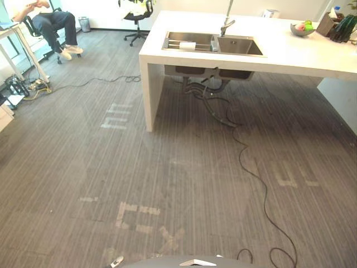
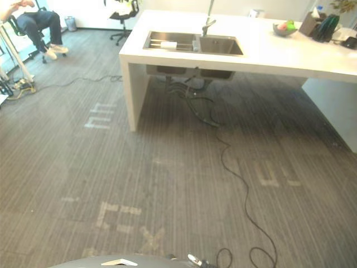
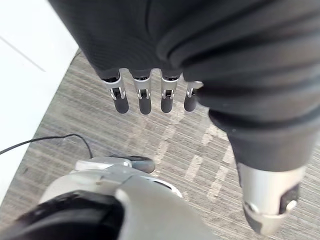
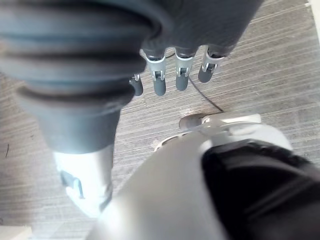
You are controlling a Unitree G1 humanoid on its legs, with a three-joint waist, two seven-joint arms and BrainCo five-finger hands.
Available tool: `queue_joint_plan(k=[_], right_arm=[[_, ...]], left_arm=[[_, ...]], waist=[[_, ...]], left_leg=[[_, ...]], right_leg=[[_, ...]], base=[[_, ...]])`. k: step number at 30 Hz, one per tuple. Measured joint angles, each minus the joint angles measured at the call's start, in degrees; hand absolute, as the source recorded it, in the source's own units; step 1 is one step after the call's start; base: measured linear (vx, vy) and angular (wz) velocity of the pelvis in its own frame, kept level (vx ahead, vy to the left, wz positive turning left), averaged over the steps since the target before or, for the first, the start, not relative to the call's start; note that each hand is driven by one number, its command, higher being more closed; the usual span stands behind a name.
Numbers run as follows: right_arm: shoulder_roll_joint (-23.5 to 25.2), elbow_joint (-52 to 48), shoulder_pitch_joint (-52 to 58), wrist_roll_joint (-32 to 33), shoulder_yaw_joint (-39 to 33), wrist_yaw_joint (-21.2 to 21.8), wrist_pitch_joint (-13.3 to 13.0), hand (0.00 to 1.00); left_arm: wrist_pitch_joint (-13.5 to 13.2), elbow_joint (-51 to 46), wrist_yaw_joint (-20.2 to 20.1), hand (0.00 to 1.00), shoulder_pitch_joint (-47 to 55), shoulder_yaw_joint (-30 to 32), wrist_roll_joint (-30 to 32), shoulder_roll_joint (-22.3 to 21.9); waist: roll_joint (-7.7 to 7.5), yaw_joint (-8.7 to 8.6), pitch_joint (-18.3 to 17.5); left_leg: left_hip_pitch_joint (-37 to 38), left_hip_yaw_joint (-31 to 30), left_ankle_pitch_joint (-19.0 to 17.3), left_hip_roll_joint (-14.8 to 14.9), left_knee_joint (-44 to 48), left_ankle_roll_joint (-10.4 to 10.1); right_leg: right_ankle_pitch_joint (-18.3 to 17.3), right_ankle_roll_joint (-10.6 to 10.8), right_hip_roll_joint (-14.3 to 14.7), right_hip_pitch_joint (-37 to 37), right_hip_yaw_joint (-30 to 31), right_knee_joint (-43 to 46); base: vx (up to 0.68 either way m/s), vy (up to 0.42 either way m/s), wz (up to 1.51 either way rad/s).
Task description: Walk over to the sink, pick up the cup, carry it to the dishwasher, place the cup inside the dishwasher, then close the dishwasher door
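Note:
A double steel sink (image 1: 212,44) is set in a white counter (image 1: 290,53) across the room, with a faucet (image 1: 227,22) behind it. A small white object (image 1: 187,46), maybe the cup, lies in the sink's left basin; it is too far off to tell. My left hand (image 3: 142,97) hangs above the grey carpet with relaxed fingers and holds nothing. My right hand (image 4: 159,82) hangs the same way, also with nothing in it.
A black cable (image 1: 251,167) snakes over the carpet from under the sink towards me. A seated person (image 1: 53,25) and a white desk (image 1: 19,42) are at the far left. An office chair (image 1: 136,17) stands behind the counter. A fruit bowl (image 1: 301,28) sits on the counter's right.

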Motion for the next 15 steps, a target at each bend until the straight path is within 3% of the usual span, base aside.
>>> queue_joint_plan(k=[5,9,15], right_arm=[[0.0,-0.3,-1.1,-2.5,2.6,-0.2,-0.5,0.0],[-0.1,-0.2,-1.2,-4.0,3.2,0.1,-0.8,0.0],[-0.1,-0.2,-1.8,-4.0,3.3,0.4,0.2,0.0]], left_arm=[[-4.9,-1.0,4.7,0.0,-0.6,-3.4,6.4,0.1],[-7.1,-1.0,4.9,0.0,-0.6,-4.0,9.4,0.1],[-7.8,-1.0,5.3,0.0,-0.7,-4.2,10.7,0.1]], waist=[[-0.73,-0.21,0.7],[-0.82,-0.21,0.8],[-0.96,-0.29,1.7]], left_leg=[[0.1,0.1,0.0,-0.1,0.0,0.1],[0.1,-0.1,0.1,-0.3,-0.1,0.1],[0.8,-0.9,0.2,-0.5,-0.1,0.4]], right_leg=[[-0.2,0.3,-0.1,0.0,0.0,-0.2],[-0.2,0.3,-0.2,0.1,-0.2,-0.2],[-0.4,0.5,-0.4,1.1,-1.1,-0.2]], base=[[-0.04,-0.011,-0.01],[-0.04,-0.01,0.02],[-0.03,-0.015,0.07]])
